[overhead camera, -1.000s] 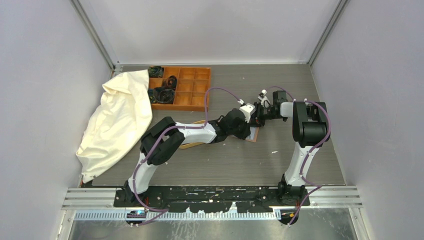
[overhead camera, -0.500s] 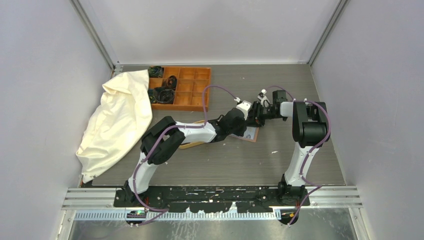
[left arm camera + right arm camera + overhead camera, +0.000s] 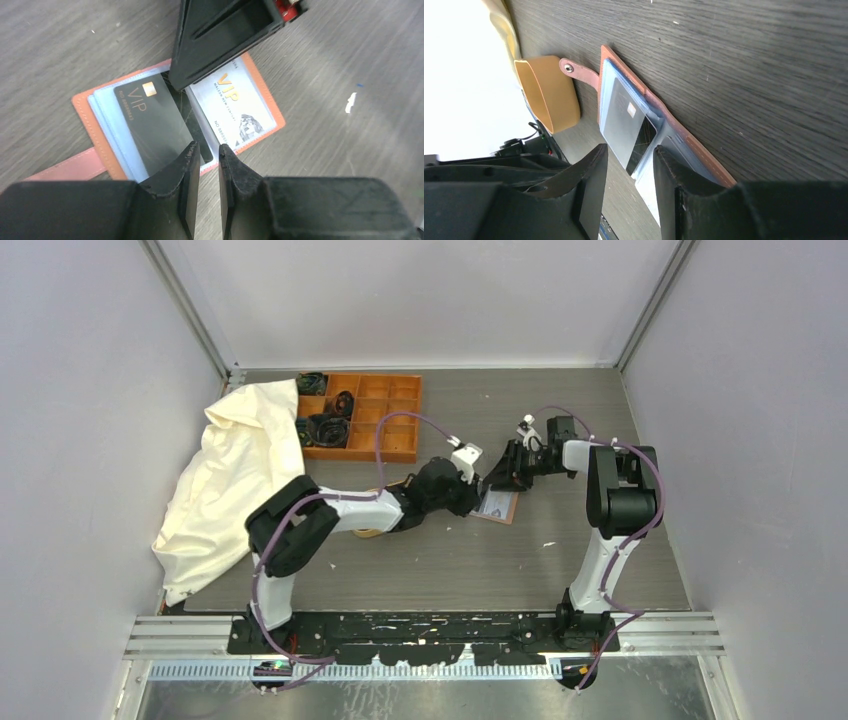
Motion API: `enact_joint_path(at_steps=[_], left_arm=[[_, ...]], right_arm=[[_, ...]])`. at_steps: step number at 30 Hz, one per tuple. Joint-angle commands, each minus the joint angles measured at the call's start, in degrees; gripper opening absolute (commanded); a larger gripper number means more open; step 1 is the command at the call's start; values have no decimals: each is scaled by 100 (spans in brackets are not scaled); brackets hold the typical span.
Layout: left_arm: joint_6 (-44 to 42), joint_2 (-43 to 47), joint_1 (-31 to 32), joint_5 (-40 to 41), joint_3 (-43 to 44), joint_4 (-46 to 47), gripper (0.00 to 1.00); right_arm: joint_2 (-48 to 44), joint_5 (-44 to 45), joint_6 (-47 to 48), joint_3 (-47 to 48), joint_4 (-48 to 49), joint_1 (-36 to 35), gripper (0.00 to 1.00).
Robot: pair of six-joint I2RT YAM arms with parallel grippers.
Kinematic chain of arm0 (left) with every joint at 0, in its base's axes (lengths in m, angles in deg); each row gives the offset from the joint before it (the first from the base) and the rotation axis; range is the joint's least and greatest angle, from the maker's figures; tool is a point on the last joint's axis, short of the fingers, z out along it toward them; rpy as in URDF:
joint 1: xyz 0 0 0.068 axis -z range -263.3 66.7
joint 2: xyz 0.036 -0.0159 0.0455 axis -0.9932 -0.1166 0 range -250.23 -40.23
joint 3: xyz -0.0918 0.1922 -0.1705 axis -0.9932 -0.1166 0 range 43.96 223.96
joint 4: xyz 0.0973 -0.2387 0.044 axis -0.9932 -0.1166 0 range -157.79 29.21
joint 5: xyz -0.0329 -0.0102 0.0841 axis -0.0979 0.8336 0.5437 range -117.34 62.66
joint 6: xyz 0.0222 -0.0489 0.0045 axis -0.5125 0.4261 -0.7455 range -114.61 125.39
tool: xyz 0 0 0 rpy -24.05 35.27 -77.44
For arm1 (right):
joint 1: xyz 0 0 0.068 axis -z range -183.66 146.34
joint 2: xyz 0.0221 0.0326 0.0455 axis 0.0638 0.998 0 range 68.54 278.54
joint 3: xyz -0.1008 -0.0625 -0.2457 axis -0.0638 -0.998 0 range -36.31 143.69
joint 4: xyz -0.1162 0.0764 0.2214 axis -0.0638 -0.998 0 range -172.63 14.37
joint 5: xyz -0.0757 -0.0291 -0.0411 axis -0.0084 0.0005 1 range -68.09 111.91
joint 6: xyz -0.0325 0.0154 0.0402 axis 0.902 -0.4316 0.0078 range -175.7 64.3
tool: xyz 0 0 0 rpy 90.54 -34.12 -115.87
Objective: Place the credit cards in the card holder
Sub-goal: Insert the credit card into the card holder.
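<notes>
The card holder (image 3: 95,125) lies open and flat on the table, orange-brown leather with pale blue sleeves; it also shows as card holder (image 3: 497,506) and card holder (image 3: 684,137). A black VIP credit card (image 3: 150,120) lies tilted on its left half. A white VIP card (image 3: 237,107) sits on the right half. Between them a dark card edge shows. My left gripper (image 3: 206,147) hovers at the holder's near edge, jaws slightly open, empty. My right gripper (image 3: 630,149) stands open over the holder, empty; its finger (image 3: 220,35) reaches in from the far side.
An oval wooden tray (image 3: 546,92) sits just beyond the holder's snap strap (image 3: 574,70), under my left arm. An orange compartment box (image 3: 370,420) stands at the back left. A cream cloth (image 3: 235,480) lies along the left side. Small white scraps (image 3: 545,545) dot the table.
My left arm has drawn back a little to the left, still at the card holder's edge, and its jaws have parted a little. The right gripper has opened wider. The holder is still partly covered.
</notes>
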State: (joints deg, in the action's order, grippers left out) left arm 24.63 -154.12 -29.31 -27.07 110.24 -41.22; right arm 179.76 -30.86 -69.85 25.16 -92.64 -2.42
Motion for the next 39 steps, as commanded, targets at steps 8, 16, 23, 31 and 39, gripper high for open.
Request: enact_joint_path(at_steps=[8, 16, 23, 31, 39], left_arm=[[16, 1005, -972, -1264, -718, 696, 21], [-81, 605, -1058, -969, -433, 310, 11], [-138, 177, -1052, -875, -35, -83, 11], [-219, -13, -1056, -695, 188, -500, 10], [-219, -175, -1057, -805, 305, -786, 10]], right_arm=[[-570, 389, 716, 365, -555, -60, 33], [-725, 1094, 1135, 489, -971, -427, 13], [-561, 1684, 1227, 565, -1193, -554, 7], [-272, 1979, 1269, 683, -1383, -752, 5], [-145, 2006, 1199, 823, -1364, -966, 5]])
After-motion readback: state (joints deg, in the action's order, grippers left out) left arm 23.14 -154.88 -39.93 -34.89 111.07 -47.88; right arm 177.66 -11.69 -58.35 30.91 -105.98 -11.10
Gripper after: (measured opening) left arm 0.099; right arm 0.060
